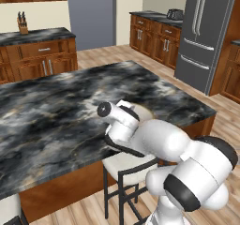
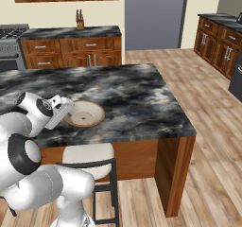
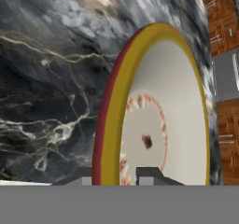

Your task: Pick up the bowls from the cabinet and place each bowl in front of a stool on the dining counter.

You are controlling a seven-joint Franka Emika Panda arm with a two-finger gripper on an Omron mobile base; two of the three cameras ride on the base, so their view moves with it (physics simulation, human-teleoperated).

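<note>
White arm bent low over edge of black-grey-white marbled dining counter point(image 2: 142, 98), wrist angled down. Two-finger gripper point(image 3: 120, 175) nipped tight on near rim of round cream ceramic bowl point(image 2: 86, 112). Bowl sits on marbled top, in front of black-framed stool with off-white square seat point(image 2: 90, 157). Bowl interior: nothing but faint ring pattern, dark centre spot.

A bowl point(image 2: 85, 113) sat on the surface point(image 2: 137, 103) of the island, close to its near edge, with a stool point(image 2: 92, 160) tucked in on the floor just before and below it. The hand point(image 3: 122, 175) was at the bowl's near rim, one fingertip point(image 3: 148, 174) inside it. Behind the island, a knife block point(image 2: 80, 20) stood on the back counter point(image 2: 71, 32), and a fridge point(image 1: 206, 32) stood off to the right.
</note>
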